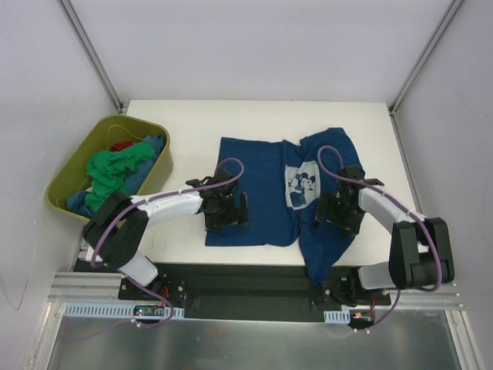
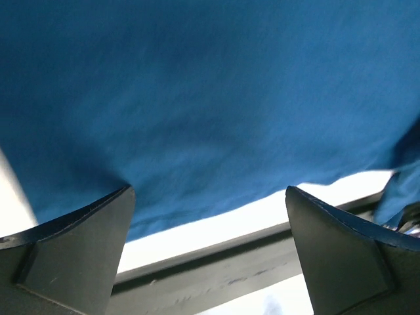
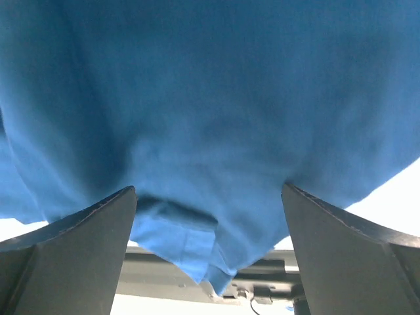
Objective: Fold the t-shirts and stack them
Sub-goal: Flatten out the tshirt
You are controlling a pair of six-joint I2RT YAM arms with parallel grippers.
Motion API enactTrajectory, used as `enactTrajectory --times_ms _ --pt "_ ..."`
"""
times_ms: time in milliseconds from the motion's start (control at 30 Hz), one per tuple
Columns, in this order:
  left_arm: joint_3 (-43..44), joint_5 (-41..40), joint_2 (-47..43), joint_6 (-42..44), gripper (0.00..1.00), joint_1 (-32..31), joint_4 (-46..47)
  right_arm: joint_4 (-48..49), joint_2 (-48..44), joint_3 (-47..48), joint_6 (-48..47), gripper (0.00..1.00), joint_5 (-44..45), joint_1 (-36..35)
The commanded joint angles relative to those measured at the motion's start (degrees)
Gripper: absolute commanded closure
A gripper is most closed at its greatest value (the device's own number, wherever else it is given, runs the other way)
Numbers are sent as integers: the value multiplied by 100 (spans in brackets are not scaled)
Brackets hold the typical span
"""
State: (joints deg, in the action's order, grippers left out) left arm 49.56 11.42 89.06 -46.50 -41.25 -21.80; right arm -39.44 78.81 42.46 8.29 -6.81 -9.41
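Two black end effectors hang low over a dark navy blue cloth t-shirt (image 1: pixel 262 173) with a pale Mickey Mouse print, spread flat on the white counter (image 1: pixel 192 123). The left end effector (image 1: pixel 226 210) sits over the shirt's near left part and the right end effector (image 1: pixel 339 208) over its right side. Both are released, fingers wide apart with nothing between them. One corner of the shirt droops past the counter's near edge onto the black mounting plate (image 1: pixel 246 279). At the counter's left edge an olive-green plastic tub (image 1: pixel 73 158) holds a crumpled heap of green, blue and red shirts (image 1: pixel 112 171). Pale grey walls and aluminium posts (image 1: pixel 92 54) close in the space.
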Motion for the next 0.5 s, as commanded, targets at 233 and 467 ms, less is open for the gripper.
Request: enactTrajectory --times_ms 233,467 --pt "1081 203 1500 484 1 996 88 -27 2717 2545 -416 3 537 887" --pt "1987 703 1643 818 1 1225 80 -678 3836 4937 -759 3 286 1249"
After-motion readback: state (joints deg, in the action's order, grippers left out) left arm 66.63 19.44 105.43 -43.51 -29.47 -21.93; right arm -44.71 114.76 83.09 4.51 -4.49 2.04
